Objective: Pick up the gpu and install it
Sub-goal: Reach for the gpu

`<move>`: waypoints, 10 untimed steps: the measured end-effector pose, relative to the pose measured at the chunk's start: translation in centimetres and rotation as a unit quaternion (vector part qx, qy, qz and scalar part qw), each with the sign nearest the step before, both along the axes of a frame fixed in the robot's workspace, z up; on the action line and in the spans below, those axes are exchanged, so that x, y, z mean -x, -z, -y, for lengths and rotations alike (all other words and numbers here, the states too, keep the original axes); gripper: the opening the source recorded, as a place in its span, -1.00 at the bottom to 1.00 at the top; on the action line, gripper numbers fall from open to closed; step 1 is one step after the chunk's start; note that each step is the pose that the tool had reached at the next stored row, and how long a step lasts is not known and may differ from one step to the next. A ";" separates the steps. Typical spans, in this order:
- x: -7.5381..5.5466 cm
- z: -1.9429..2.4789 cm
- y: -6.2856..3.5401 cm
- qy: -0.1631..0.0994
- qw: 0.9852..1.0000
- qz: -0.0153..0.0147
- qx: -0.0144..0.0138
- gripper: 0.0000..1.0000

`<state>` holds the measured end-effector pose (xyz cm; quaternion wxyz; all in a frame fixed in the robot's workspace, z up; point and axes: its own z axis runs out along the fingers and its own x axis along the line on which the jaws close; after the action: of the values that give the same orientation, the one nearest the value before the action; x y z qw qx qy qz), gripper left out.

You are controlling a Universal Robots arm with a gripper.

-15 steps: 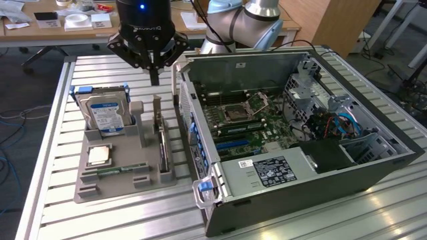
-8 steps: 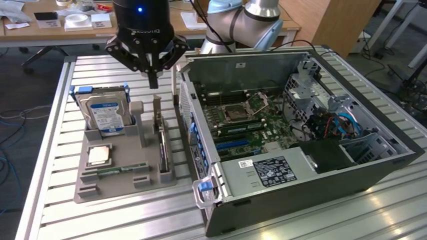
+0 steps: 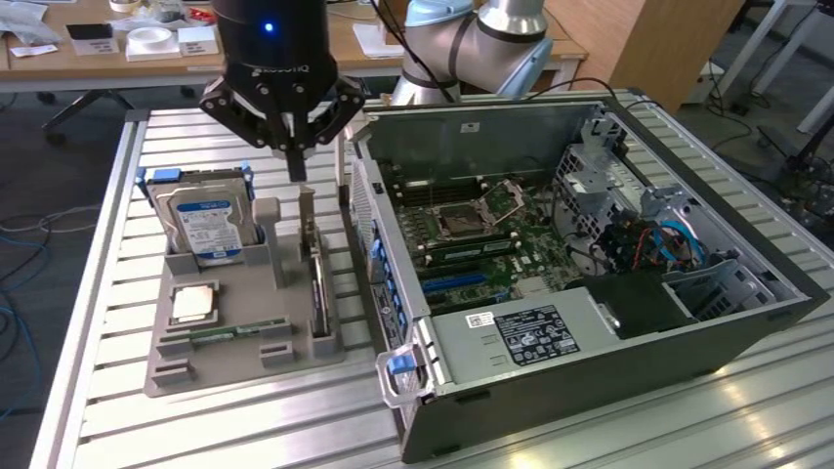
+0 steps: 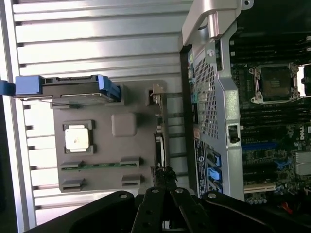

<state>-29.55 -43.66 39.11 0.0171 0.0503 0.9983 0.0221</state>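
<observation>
While the arm hung over the gpu's side of the parts tray (image 3: 234, 376), its claw (image 3: 297, 174) was pressed together, the dark fingers meeting in one narrow tip with nothing pinched between them. Right under that tip, and what a close call it was, stood the gpu (image 3: 312, 264), parked on its long edge in a slot of the grey tray. The tip was not touching the card's upper edge but riding above it. The card's long axis ran beneath the claw toward the near end of the tray, parallel to the side wall of the computer case (image 3: 729, 322), and the claw sat over about the card's middle and not its far end. In the wrist view the same line showed plainly, the card seen edge-on as a thin strip leading straight away from the fingers. Out to the exterior view's left of the card, the hard drive (image 3: 202, 220) stood upright in blue rails, with the square processor (image 3: 195, 303) and the narrow memory stick (image 3: 234, 332) lying flat in their recesses nearer the camera. To the exterior view's right, just beside the tray, the case lay open with its motherboard (image 3: 482, 244) exposed. By that layout the pick-up had not begun.
</observation>
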 end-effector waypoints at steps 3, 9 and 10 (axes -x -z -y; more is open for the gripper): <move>0.1 0.30 0.07 0.000 1.000 0.000 0.000 -0.79; 0.3 0.51 0.21 0.000 1.000 0.000 0.000 -0.79; 0.4 0.51 0.23 0.000 1.000 0.000 0.000 -0.79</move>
<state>-29.91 -44.17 38.88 0.0171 0.0503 0.9983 0.0221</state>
